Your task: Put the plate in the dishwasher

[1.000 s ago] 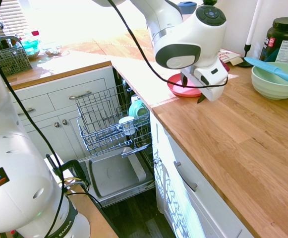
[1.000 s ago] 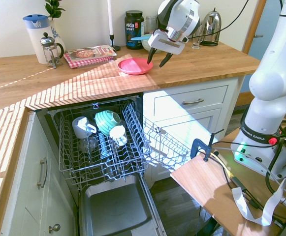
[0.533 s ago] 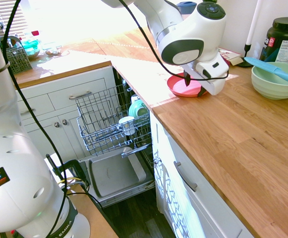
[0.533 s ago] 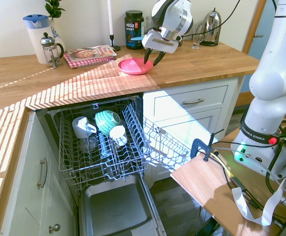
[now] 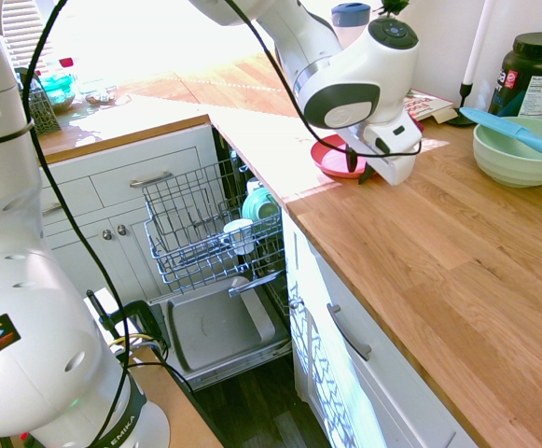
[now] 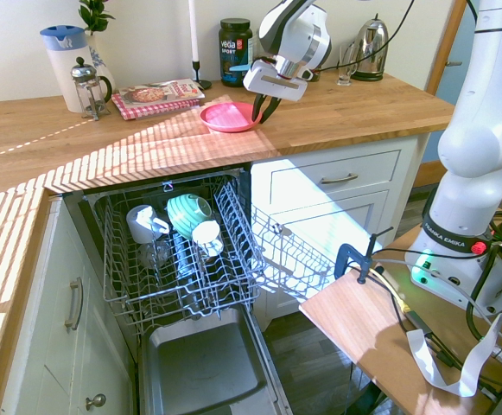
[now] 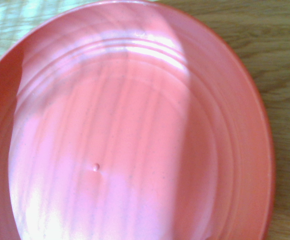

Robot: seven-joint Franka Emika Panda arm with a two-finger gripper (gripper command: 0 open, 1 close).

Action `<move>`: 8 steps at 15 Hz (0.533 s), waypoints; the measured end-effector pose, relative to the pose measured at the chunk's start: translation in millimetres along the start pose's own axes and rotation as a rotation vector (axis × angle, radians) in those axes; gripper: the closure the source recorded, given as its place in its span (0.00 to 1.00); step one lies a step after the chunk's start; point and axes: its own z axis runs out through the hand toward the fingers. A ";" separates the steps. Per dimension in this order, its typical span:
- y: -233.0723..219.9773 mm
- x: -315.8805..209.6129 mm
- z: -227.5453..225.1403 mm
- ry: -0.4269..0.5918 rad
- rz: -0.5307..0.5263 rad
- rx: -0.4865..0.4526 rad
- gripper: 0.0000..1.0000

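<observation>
Second exterior view, near to far. Dishwasher [image 6: 199, 363] door is lying dropped open at 6 o'clock, grey inner panel facing up. Above it the wire rack [image 6: 181, 251] is sitting pulled out, holding a teal cup [image 6: 188, 212] and two white cups [image 6: 142, 223] beside it. The rack's shadow [image 6: 289, 251] is falling on the white cabinet front at 3 o'clock of it.

On the wooden counter [image 6: 104, 147] behind, the plate [image 6: 229, 117] is lying flat near the counter's front edge, straight up at 12 o'clock from the rack. The gripper [image 6: 263, 108] is pointing steeply down at the plate's 3 o'clock rim, fingers partly spread and straddling the rim; cannot tell if they are pinching it yet. Wrist view is filling up with the plate [image 7: 130, 135], wood grain showing around its edge.

Farther back: checked cloth with a book [image 6: 160, 95] at 10 o'clock of the plate, french press [image 6: 86, 86] and blue-lidded jug [image 6: 63, 52] at 9 o'clock, dark tub [image 6: 235, 52] at 12, kettle [image 6: 370, 47] at 2. In the first exterior view the green bowl [image 5: 518, 149] is sitting at 3 o'clock of the plate [image 5: 331, 154].
</observation>
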 end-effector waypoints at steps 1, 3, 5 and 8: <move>-2.2 -1.3 1.6 -0.002 0.002 0.001 1.00; -7.7 -4.2 2.6 -0.005 0.005 0.005 1.00; -14.6 -5.0 -0.4 -0.003 -0.006 0.007 1.00; -47.8 1.9 -31.4 0.036 -0.115 -0.002 1.00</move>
